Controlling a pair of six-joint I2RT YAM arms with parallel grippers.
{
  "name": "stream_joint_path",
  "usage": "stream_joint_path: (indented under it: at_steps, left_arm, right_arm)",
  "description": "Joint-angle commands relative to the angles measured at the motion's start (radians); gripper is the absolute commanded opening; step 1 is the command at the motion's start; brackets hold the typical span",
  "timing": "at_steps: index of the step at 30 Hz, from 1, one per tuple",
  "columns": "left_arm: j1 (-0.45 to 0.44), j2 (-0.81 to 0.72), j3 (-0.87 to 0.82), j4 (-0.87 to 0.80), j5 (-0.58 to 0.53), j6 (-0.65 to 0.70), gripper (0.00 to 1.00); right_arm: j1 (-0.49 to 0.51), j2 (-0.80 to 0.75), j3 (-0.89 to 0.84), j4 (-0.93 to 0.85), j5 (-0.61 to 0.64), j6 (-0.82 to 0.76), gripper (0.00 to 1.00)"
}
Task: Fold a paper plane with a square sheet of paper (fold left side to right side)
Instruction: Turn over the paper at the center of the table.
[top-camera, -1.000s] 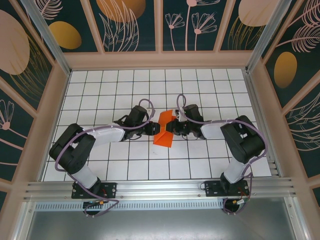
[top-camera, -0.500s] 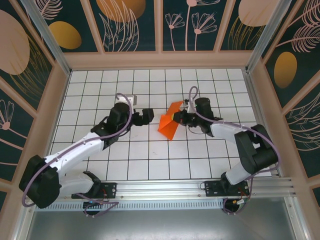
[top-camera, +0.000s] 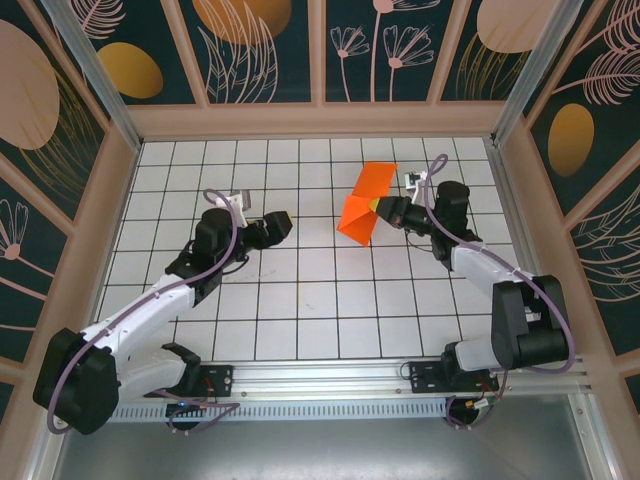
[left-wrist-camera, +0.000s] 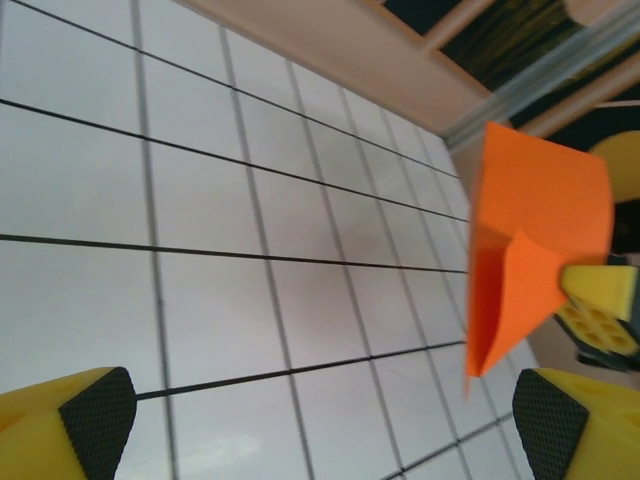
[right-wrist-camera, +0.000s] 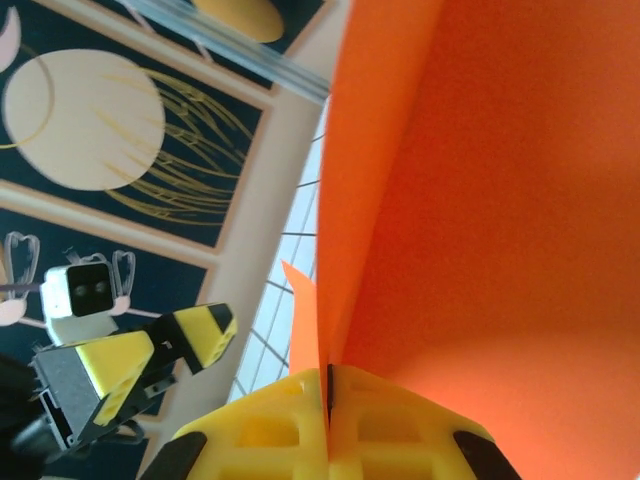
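1. My right arm (top-camera: 470, 255) reached out long over the far right part of the table (top-camera: 300, 300). My right gripper (top-camera: 383, 207) pointed left.
2. My left arm (top-camera: 150, 305) stretched up the left side. My left gripper (top-camera: 275, 225) pointed right, and its fingers were spread wide with nothing between them.
3. My right gripper's fingers were pressed together on one edge of the orange sheet of paper (top-camera: 362, 200).
4. In my right wrist view the paper (right-wrist-camera: 480, 200) was very close and its top and right side were cut off, so I could not tell its whole shape there. I could not tell if its low tip touched the table.
5. The paper was folded and stood up, sticking out to the left of my right gripper. In my left wrist view it (left-wrist-camera: 530, 250) hung to the far right, well apart from my left gripper (left-wrist-camera: 320, 420).
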Motion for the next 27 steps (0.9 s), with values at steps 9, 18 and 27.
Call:
stream_joint_path:
  at_steps: [9, 18, 27]
  left_arm:
    - [0.004, 0.069, 0.025, 0.289, 0.387, -0.095, 0.98]
    - [0.003, 0.191, 0.044, 0.508, 0.516, -0.203, 0.96]
    - [-0.006, 0.218, 0.052, 0.554, 0.562, -0.229, 0.77]
  right_arm:
    - [0.045, 0.005, 0.055, 0.274, -0.17, 0.16, 0.0]
    - [0.159, 0.029, 0.109, 0.288, -0.146, 0.186, 0.0]
    - [0.212, 0.067, 0.138, 0.32, -0.144, 0.219, 0.0]
